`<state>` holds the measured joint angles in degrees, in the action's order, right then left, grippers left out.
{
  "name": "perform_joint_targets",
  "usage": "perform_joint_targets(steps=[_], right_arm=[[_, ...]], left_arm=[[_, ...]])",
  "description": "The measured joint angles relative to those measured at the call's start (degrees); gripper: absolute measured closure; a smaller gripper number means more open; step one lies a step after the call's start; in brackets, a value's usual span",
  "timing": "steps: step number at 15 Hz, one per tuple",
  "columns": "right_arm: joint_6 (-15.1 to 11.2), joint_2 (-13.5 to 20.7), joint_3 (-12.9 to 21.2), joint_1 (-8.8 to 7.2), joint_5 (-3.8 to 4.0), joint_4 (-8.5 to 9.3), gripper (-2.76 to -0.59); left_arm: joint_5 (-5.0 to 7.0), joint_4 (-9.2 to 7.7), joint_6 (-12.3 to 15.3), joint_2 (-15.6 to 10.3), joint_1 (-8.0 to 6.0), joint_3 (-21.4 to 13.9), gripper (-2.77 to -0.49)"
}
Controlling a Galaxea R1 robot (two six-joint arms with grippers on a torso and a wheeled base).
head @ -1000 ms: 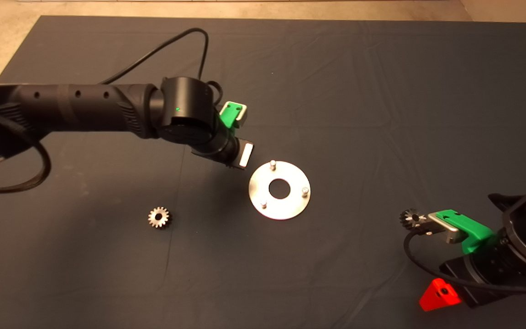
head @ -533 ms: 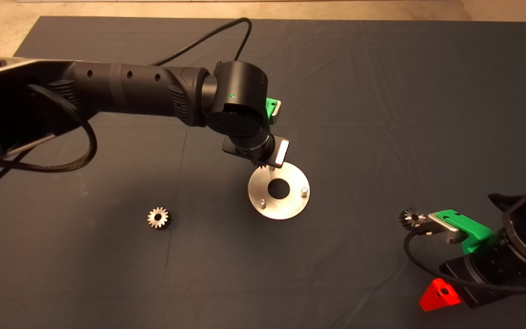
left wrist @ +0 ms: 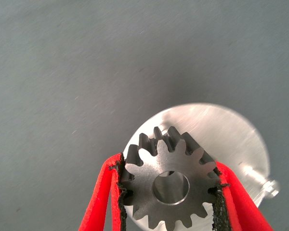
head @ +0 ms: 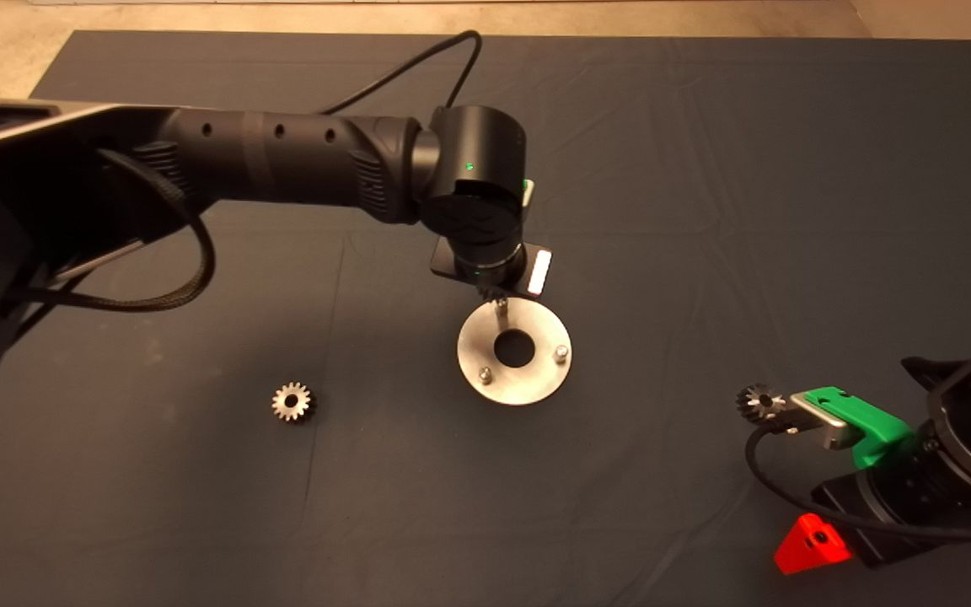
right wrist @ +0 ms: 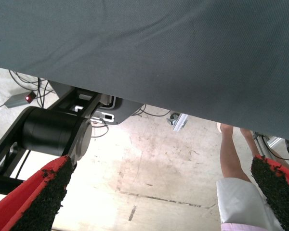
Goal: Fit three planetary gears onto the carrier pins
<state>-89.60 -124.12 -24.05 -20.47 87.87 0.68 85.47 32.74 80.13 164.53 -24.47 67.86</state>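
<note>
The left gripper [left wrist: 169, 192] pinches a small silvery toothed metal gear [left wrist: 169, 180] above the shiny ring-shaped steel disc [head: 515, 382] mid-mat, while the right gripper [right wrist: 159, 192], fingers spread, waits at the mat's near right edge.

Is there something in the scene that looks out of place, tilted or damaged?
Nothing stands out. The disc lies flat with three upright pins, all bare. The left tool holds one gear level above the disc. Two gears lie flat on the mat: one left of the disc, one by the parked right tool.
</note>
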Motion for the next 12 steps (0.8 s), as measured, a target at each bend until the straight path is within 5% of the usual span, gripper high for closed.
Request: perform_joint_targets(steps=[12], right_arm=[[2.78,2.24,0.0,0.0,0.0,0.01,-2.76]], left_arm=[[0.09,-0.02,1.34,-0.4,0.4,1.48,-0.78]])
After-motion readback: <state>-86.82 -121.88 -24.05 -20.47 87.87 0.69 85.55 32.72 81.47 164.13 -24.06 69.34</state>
